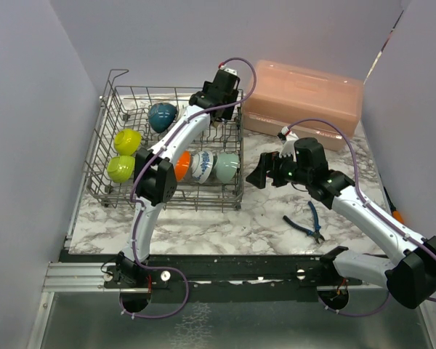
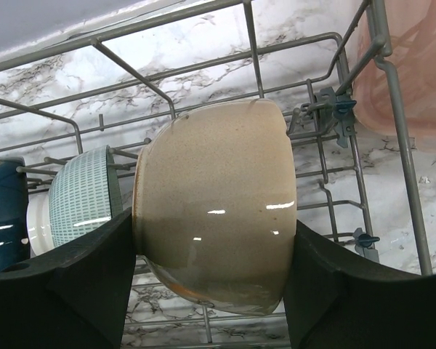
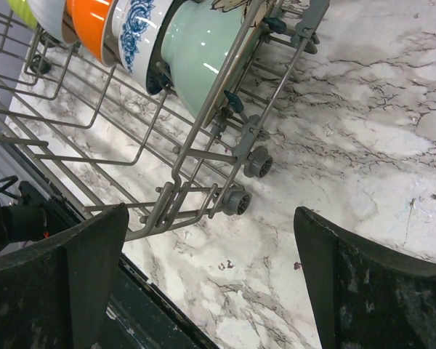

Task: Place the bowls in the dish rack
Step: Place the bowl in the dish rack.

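Left gripper (image 2: pixel 212 233) clamps a beige bowl (image 2: pixel 214 203) by its sides, inside the dish rack (image 1: pixel 115 109) near the rack's upper right corner in the overhead view. The right gripper (image 3: pixel 203 233) is spread wide with nothing between its fingers, high over the counter (image 1: pixel 225 225) just right of the rack's wheeled corner.

The counter is white marble-patterned with grey veins, and the rack stands on its left half. Plain pale grey-lilac walls close it in at the left, back and right. A pink lidded box (image 1: pixel 305 91) sits at the upper right by the back wall, and blue-handled pliers (image 1: pixel 309 222) lie at the lower right.

In the rack, two lime-yellow bowls (image 1: pixel 127 139) stand at the left and a dark blue bowl (image 1: pixel 162 116) behind them. An orange bowl (image 1: pixel 182 166), a blue-patterned bowl (image 1: pixel 201 166) and a pale teal bowl (image 1: pixel 227 166) line the near row.
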Robot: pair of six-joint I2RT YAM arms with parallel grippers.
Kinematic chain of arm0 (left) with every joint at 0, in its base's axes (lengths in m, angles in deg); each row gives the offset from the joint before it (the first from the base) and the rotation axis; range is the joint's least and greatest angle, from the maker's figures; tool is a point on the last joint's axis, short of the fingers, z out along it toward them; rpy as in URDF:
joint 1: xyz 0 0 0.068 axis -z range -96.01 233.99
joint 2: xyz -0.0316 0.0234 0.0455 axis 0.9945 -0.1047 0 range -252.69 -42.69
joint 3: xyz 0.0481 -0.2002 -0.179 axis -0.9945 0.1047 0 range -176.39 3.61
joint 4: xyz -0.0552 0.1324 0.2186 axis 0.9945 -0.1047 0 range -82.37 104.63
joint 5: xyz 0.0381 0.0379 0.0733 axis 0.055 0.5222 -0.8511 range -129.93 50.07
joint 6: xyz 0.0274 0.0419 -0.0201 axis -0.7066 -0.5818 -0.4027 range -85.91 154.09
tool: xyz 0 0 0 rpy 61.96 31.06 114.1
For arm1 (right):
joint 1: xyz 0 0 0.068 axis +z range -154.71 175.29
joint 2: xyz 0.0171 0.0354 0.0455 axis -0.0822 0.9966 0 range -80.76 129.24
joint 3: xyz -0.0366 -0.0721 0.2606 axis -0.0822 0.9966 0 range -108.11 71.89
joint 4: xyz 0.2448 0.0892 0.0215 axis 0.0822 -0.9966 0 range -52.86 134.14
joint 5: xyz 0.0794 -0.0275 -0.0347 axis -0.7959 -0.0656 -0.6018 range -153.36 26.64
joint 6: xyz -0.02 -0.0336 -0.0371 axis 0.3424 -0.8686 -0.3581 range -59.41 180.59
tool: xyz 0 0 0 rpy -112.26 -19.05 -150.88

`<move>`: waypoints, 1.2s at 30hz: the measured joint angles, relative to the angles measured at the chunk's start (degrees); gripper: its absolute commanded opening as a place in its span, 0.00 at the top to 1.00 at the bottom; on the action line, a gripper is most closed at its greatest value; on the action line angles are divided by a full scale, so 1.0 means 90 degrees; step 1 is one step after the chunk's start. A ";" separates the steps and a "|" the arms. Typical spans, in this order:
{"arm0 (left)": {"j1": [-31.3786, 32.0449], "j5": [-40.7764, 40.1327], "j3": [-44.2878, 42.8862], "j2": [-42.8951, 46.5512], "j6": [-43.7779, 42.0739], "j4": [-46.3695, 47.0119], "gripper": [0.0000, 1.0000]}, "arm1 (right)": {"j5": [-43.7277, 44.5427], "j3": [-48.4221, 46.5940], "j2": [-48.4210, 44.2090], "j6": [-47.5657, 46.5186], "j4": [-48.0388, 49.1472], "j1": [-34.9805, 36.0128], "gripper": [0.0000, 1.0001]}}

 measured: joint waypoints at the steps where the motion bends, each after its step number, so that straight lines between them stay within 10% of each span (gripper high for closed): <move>1: -0.0005 0.0002 0.0000 0.0000 0.0015 0.0000 1.00 | 0.0000 0.0000 0.0000 0.0002 0.0000 0.0000 0.00; 36: 0.0029 -0.0714 0.0508 0.0515 0.0782 0.0148 1.00 | 0.0000 0.0000 -0.0010 0.0000 -0.0002 0.0000 0.00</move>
